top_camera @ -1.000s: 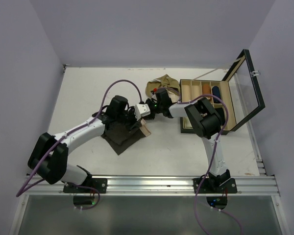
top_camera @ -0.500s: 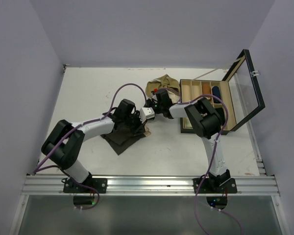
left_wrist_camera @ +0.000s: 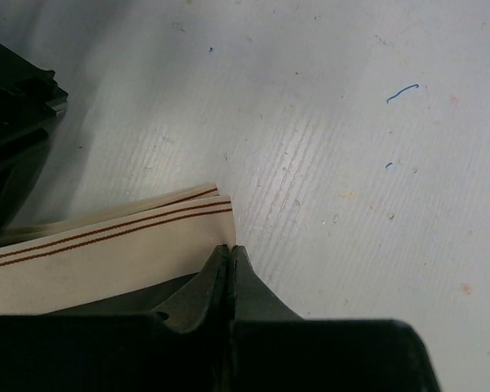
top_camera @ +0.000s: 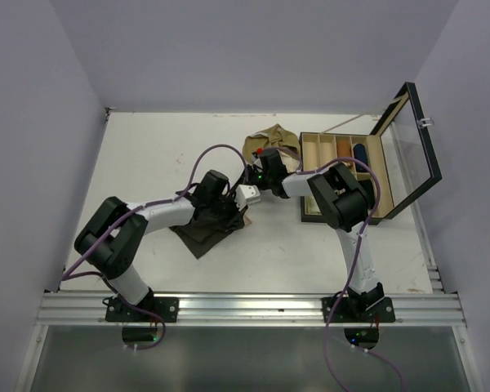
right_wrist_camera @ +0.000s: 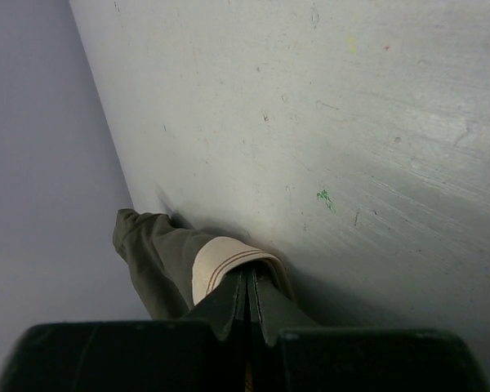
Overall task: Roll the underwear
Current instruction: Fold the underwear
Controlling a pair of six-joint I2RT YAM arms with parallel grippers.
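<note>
The dark brown underwear [top_camera: 200, 233] lies folded flat on the table left of centre. My left gripper [top_camera: 242, 216] is at its right end. In the left wrist view the jaws [left_wrist_camera: 229, 247] are shut at the corner of the folded beige waistband [left_wrist_camera: 106, 249] with brown stripes. The olive-tan underwear [top_camera: 271, 139] lies bunched further back, beside the box. My right gripper [top_camera: 260, 159] is at its near edge. In the right wrist view the jaws [right_wrist_camera: 248, 272] are shut, with the cream waistband [right_wrist_camera: 220, 261] arched over the tips and the olive cloth [right_wrist_camera: 155, 253] trailing left.
An open black wooden box [top_camera: 335, 217] with compartments stands at the right, its glass lid [top_camera: 412, 143] raised. The two wrists are close together near the table's middle. The right arm shows as a dark shape [left_wrist_camera: 8, 122] in the left wrist view. Purple walls surround the table.
My left arm has moved down. The beige waistband that showed at the cloth's right end is now mostly covered. The right arm has not moved.
</note>
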